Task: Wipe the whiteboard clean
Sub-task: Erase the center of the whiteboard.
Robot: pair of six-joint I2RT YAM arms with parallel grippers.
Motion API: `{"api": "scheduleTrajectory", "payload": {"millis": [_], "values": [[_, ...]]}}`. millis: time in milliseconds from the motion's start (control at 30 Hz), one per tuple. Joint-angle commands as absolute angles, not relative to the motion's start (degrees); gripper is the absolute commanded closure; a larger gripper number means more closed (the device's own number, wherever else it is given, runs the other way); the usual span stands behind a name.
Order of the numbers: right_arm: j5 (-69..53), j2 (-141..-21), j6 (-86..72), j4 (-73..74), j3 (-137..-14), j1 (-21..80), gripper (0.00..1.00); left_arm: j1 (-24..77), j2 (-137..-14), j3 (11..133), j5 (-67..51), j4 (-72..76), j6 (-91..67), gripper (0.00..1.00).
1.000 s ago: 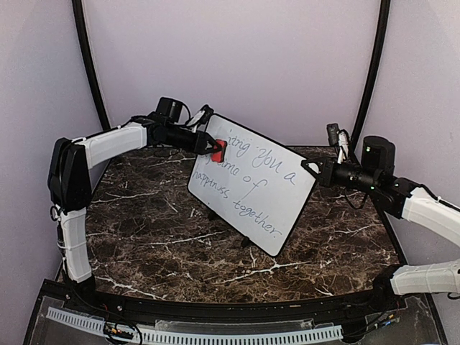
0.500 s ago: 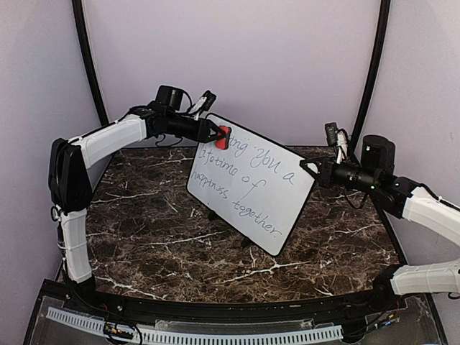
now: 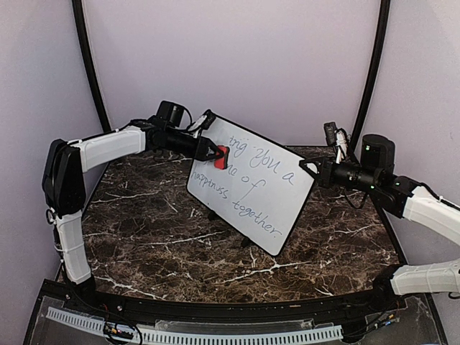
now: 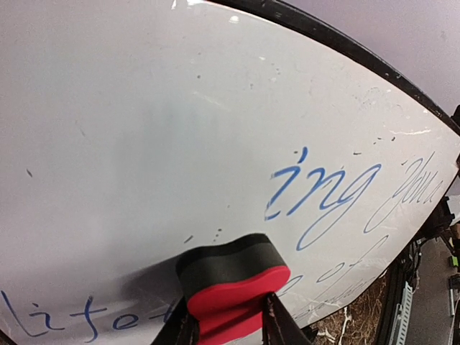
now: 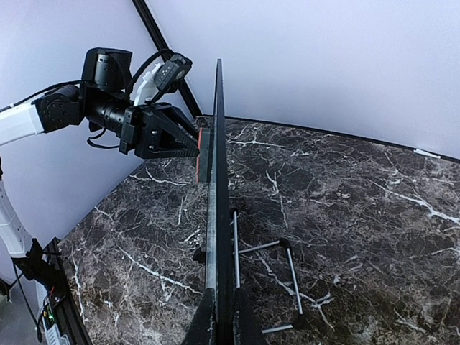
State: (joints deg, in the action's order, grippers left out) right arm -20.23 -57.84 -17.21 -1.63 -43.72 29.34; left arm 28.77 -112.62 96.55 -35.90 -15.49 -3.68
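The red eraser, pinched in the left pincer, is seen lower on the whiteboard than half a second ago, now over the second line. The board is held upright over the middle of the table, its right edge clamped by the right pincer. Blue script still legible: "ing you a", "happiness together."

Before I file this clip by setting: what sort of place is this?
Probably a robot lab cell: lilac walls enclose a dark marble-patterned table, and the left end effector holds a red-and-black foam eraser against a glossy white rectangular whiteboard.
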Motion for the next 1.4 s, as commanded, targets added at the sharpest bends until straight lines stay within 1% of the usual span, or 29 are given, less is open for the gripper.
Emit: {"api": "scheduleTrajectory", "payload": {"millis": [0,167,300,467,633,767,967,1133,1233,1367], "values": [[-24.63,-57.36,-9.71,1.36,-44.74,31.68,1.0,29.36,-112.52,102.92,-33.93,-16.26,-4.01,0.7],[-24.01,-56.82,-9.59,1.58,-44.52,31.82,1.0,29.36,-115.11,111.08,-32.75,-18.81,-4.17,0.7],[-24.08,-57.15,-9.76,1.5,-44.47,31.94,1.0,29.31,-116.38,113.84,-32.15,-20.14,-3.95,0.69],[-23.95,-57.4,-9.81,1.34,-44.56,31.97,1.0,29.42,-115.87,109.75,-33.4,-19.9,-3.93,0.7],[-23.65,-57.77,-9.67,1.69,-44.8,32.05,1.0,29.53,-111.85,98.14,-32.87,-15.03,-4.41,0.71],[-23.56,-57.76,-9.58,1.79,-44.91,32.08,1.0,30.05,-109.55,92.69,-30.8,-12.95,-4.22,0.71],[-23.56,-57.93,-9.5,1.83,-45.0,32.17,1.0,30.15,-109.95,92.69,-30.59,-12.03,-4.55,0.71],[-23.42,-57.3,-9.49,1.93,-44.75,32.18,1.0,28.92,-110.07,95.84,-30.45,-11.5,-5.42,0.71],[-23.41,-57.0,-9.49,1.93,-44.5,32.17,1.0,26.23,-111.02,97.52,-32.67,-10.33,-7.96,0.71],[-23.38,-56.77,-9.57,1.85,-44.3,32.17,1.0,25.67,-113.37,101.35,-33.82,-11.95,-7.62,0.71]]}}
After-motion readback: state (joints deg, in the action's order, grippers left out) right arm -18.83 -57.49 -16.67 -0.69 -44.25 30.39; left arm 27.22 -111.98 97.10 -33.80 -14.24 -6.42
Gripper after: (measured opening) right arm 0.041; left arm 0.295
